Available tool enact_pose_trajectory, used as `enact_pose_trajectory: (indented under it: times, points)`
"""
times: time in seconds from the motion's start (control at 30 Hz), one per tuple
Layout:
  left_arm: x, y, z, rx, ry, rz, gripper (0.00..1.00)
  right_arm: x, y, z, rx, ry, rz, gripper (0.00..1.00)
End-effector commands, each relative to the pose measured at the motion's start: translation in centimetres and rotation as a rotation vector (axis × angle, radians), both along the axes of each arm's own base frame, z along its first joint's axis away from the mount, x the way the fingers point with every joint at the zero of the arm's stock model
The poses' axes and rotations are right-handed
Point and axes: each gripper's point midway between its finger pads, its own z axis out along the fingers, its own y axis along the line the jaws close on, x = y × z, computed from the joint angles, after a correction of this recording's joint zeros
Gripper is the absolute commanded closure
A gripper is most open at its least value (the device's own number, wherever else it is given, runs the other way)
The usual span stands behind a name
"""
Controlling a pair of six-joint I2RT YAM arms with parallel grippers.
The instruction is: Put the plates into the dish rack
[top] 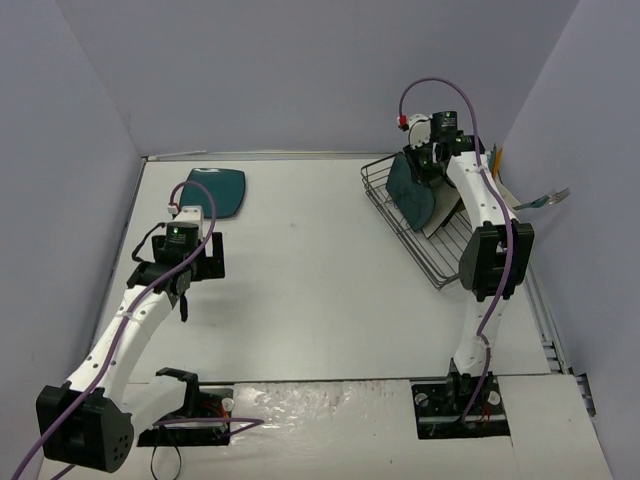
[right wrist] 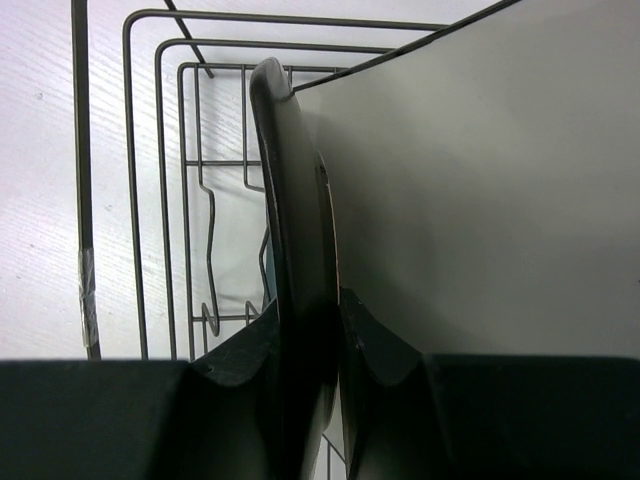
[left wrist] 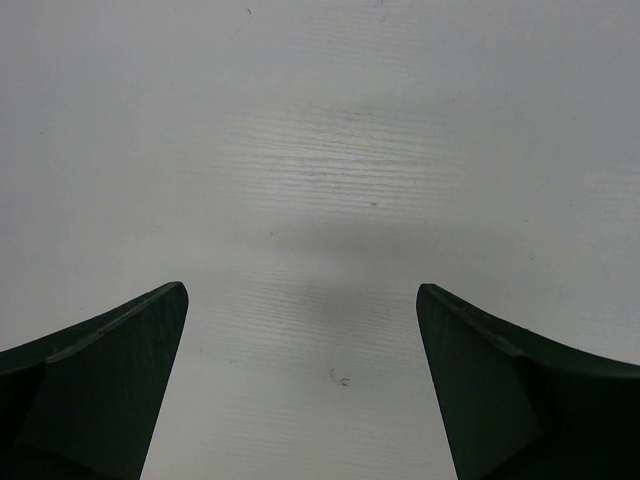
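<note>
Right gripper (right wrist: 305, 340) clamped on rim of dark teal rounded-square plate (right wrist: 290, 200) standing in dark wire dish rack (top: 445, 250) far right; left gripper (left wrist: 302, 290) spread wide above white table (left wrist: 320, 120).

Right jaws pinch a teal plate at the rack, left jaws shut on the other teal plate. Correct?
No. The left wrist view shows the left jaws wide open over the table, holding nothing; the other teal plate lies flat beyond them. The right jaws do pinch a teal plate at the rack.

White table (top: 320, 290), dark teal plate (top: 215, 192) flat at far left, wire dish rack (top: 400, 236) at far right
</note>
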Motion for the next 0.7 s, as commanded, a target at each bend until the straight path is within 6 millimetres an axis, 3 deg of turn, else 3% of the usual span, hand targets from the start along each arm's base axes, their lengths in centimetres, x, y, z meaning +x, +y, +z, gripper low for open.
enact_pose_trajectory:
  times: [0.0, 0.13, 0.37, 0.5, 0.67]
  points:
    - [1.6, 0.1, 2.5, -0.004, -0.08, 0.005, 0.03, 0.9, 0.6, 4.7, 0.032, -0.105, 0.013, 1.0]
    - [1.6, 0.1, 2.5, -0.004, -0.078, 0.005, 0.03, 0.5, 0.9, 4.8, 0.046, -0.093, 0.028, 0.99]
    - [1.6, 0.0, 2.5, -0.004, -0.076, 0.006, 0.03, 0.4, 0.0, 4.3, 0.025, -0.079, -0.003, 0.53]
    - [1.8, 0.0, 2.2, -0.013, -0.071, 0.016, 0.03, 0.4, -0.1, 5.2, 0.029, -0.098, -0.013, 0.39]
    - [2.4, -0.5, 1.9, -0.105, -0.066, 0.078, 0.03, -0.3, -0.3, 7.8, 0.036, -0.147, -0.047, 0.23]
